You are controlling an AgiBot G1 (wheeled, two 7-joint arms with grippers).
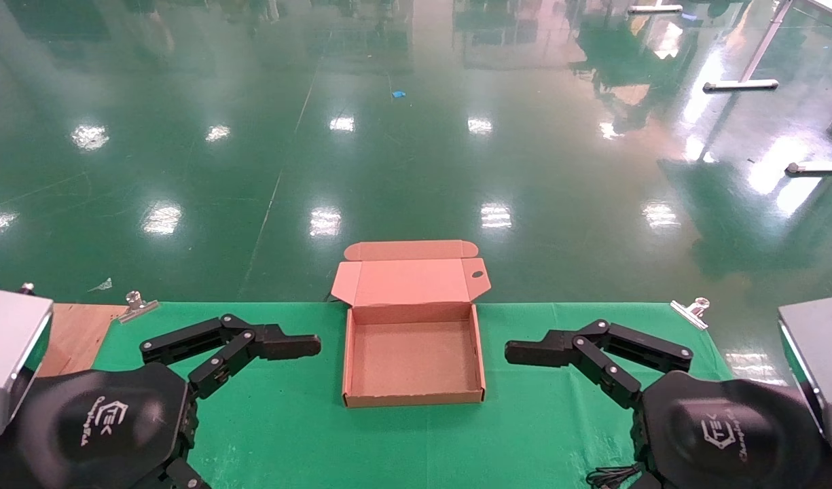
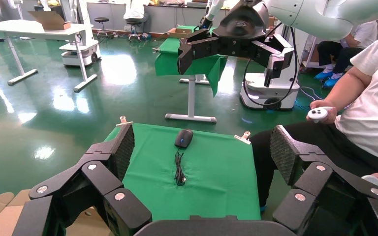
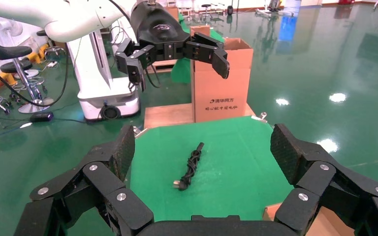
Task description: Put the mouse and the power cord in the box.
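- Left gripper [image 1: 300, 345] hovering left of the box [image 1: 413, 401], fingers spread wide, pointing inward
- Right gripper [image 1: 524, 353] mirroring it, equally wide
- Box sitting open between them, lid tilting back
- Mouse [image 2: 183, 138] and power cord [image 2: 179, 168] lying lengthwise on green cloth [image 2: 216, 167]
- "TEK" showing on both wrists

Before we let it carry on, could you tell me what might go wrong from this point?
1. The mouse and the power cord do not show in the head view, probably hidden by the arms, so a reach could be misjudged.
2. The power cord is a loose bunch, so part of it could hang over the box wall.
3. The open left gripper and right gripper flank the box and might nudge it.
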